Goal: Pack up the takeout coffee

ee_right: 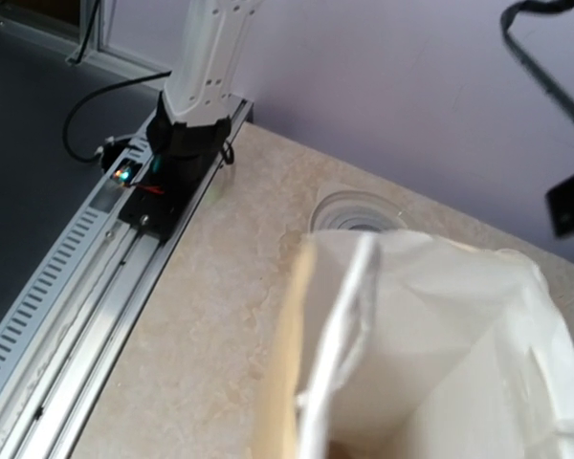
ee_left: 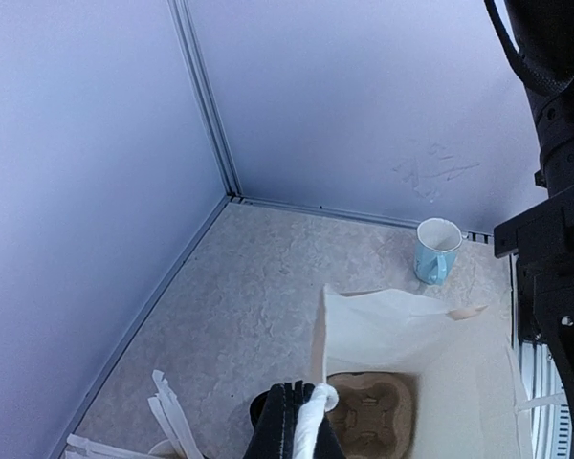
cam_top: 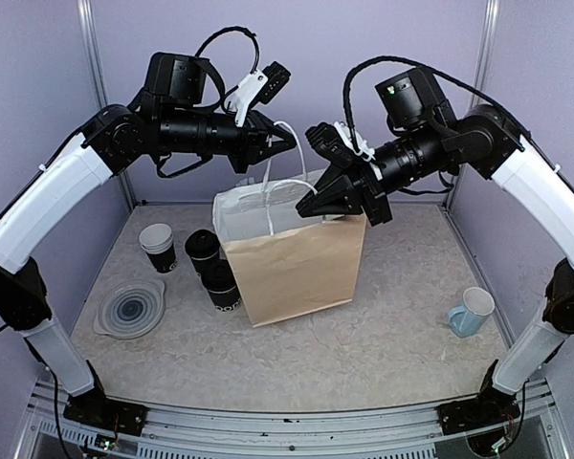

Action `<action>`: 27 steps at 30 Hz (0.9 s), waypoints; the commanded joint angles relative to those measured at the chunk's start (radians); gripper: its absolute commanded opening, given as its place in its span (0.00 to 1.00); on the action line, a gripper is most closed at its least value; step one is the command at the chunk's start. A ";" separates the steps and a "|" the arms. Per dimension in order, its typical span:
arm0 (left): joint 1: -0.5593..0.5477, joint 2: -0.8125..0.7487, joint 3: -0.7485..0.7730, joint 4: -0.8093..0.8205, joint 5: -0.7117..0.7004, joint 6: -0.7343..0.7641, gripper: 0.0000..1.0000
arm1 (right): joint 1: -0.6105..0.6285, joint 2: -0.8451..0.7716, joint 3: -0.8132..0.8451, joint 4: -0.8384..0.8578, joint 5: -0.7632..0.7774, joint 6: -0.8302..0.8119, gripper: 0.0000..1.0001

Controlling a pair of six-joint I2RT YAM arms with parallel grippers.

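A brown paper bag (cam_top: 297, 263) stands upright in the middle of the table with its mouth pulled open. My left gripper (cam_top: 285, 137) is above its back edge and, in the left wrist view, my left gripper (ee_left: 301, 409) is shut on the rear white handle (ee_left: 318, 421). My right gripper (cam_top: 312, 207) is at the front rim, shut where the front handle (ee_right: 352, 316) ends; its fingers are out of the right wrist view. The takeout coffee (cam_top: 220, 285), black with a lid and a white band, stands left of the bag beside another black lidded cup (cam_top: 202, 250).
A cardboard cup carrier (ee_left: 375, 413) lies in the bottom of the bag. White-rimmed black cups (cam_top: 158, 245) and a stack of clear lids (cam_top: 131, 308) are at the left. A pale blue mug (cam_top: 471, 312) stands at the right. Walls enclose the table on three sides.
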 commanded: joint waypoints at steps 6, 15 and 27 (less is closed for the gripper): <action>-0.004 0.006 -0.024 0.014 0.019 -0.014 0.00 | -0.006 -0.045 -0.016 -0.020 -0.007 -0.003 0.00; -0.004 0.015 -0.047 0.014 0.038 -0.018 0.00 | -0.005 -0.054 -0.041 -0.023 -0.007 -0.004 0.00; -0.030 0.058 -0.071 -0.150 -0.076 0.019 0.89 | -0.046 -0.107 -0.172 -0.093 -0.026 -0.060 0.63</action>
